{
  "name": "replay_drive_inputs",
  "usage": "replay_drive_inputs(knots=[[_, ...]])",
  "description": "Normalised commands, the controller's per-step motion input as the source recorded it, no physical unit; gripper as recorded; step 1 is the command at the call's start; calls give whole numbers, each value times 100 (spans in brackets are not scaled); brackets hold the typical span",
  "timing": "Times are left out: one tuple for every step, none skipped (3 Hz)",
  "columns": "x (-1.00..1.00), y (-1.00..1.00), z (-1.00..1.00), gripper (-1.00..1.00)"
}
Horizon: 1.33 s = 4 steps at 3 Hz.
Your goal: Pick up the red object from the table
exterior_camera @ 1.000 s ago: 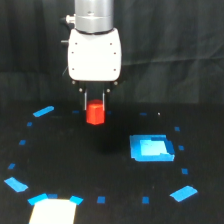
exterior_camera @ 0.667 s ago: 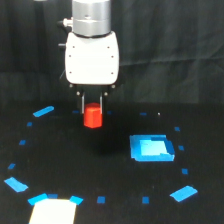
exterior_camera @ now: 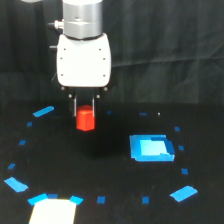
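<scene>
Exterior view: pincer (exterior_camera: pixel 85 106) apparently grips red object (exterior_camera: pixel 85 119).

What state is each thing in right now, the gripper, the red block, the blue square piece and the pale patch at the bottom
gripper: fingers shut on the red object, pointing straight down.
red object: upright between the fingers, apparently clear of the table.
table: black, dotted with blue marks.
blue square piece: lying flat, untouched, to the exterior view's right.
pale patch: flat at the bottom edge, partly cut off.

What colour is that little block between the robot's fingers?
Red-orange. The block sits in the gripper, seen in the exterior view.
</scene>
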Motion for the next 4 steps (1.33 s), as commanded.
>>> replay_drive_inputs(knots=[[2,13,16,-100],[-21,-19,-19,-100],[-21,-20,-22,-100],[-13,-37,39,-92]])
